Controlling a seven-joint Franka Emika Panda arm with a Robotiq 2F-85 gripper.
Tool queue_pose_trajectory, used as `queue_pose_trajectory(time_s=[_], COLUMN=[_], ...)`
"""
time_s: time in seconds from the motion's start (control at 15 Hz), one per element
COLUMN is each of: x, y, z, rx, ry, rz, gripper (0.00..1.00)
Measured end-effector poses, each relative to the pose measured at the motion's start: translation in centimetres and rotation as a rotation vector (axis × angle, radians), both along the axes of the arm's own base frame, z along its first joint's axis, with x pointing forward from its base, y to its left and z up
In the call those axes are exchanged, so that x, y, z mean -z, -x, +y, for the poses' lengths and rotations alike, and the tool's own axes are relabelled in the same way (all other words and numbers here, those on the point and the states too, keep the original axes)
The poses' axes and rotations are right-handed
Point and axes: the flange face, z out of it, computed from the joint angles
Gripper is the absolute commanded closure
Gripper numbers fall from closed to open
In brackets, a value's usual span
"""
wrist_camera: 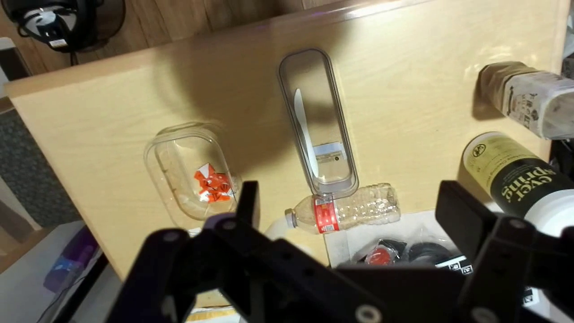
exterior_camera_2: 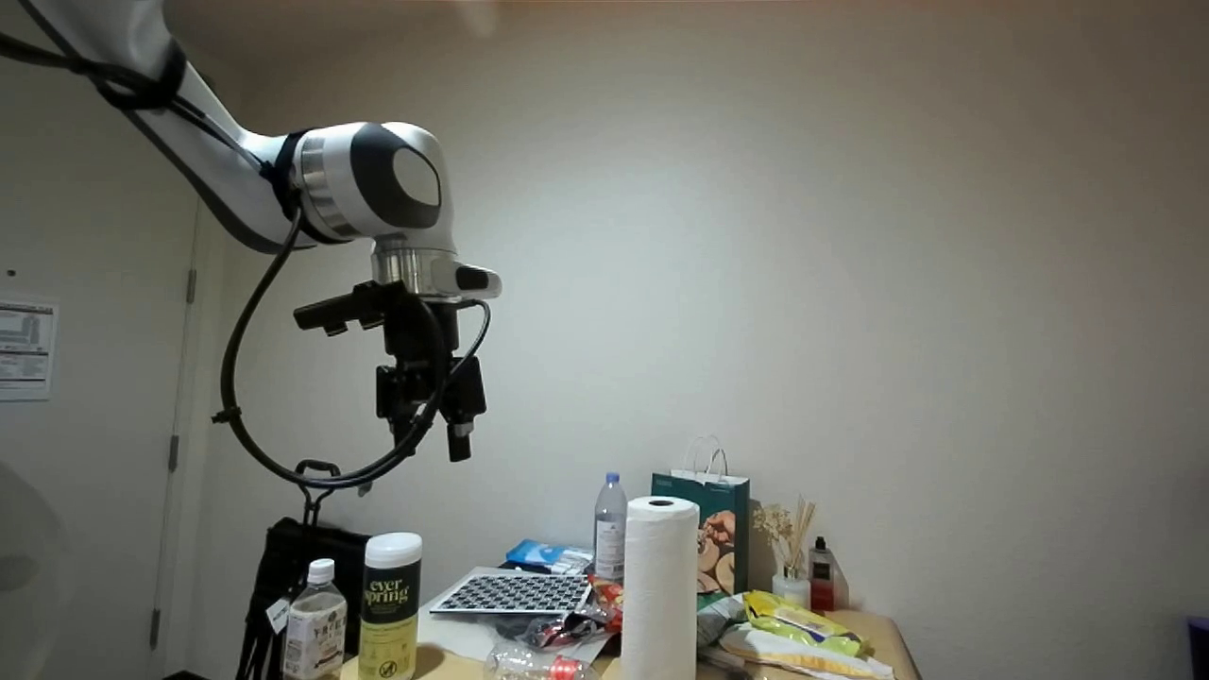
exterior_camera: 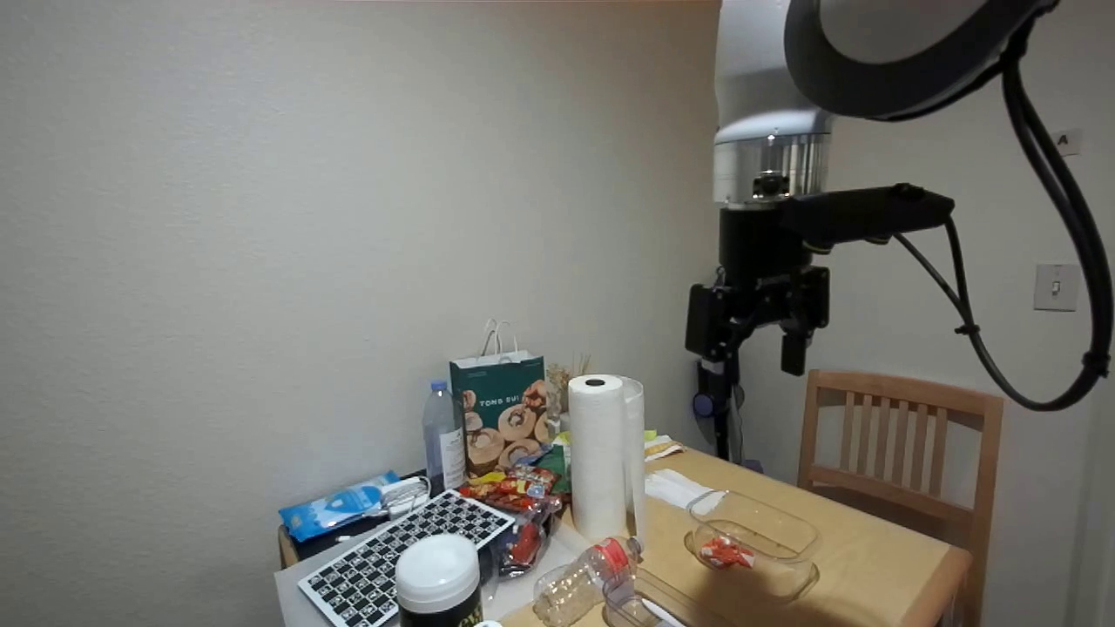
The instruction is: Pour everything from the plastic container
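The gripper (wrist_camera: 350,204) is spread wide, nothing held; in the wrist view the plastic container (wrist_camera: 190,179), with red-orange pieces (wrist_camera: 214,184) inside, is seen left of the narrow tray (wrist_camera: 329,121). The container's wall should be straddled squarely and pinched firmly before any tipping

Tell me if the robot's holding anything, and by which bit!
Nothing is held. The gripper hangs open and empty; the plastic container with orange bits sits on the table.
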Motion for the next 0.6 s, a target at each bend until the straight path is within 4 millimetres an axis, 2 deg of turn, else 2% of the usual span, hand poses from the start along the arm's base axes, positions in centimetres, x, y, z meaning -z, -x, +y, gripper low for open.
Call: queue_pose_trajectory(time_s=[0.47,0.6], x=[-0.1,1.5], y=[0.0,-0.2], z=[-0.1,-1.1], rx=[-0.008,-0.039], ry=[-0.008,-0.038], rz=[-0.013,-0.020], gripper=[0.00,0.00])
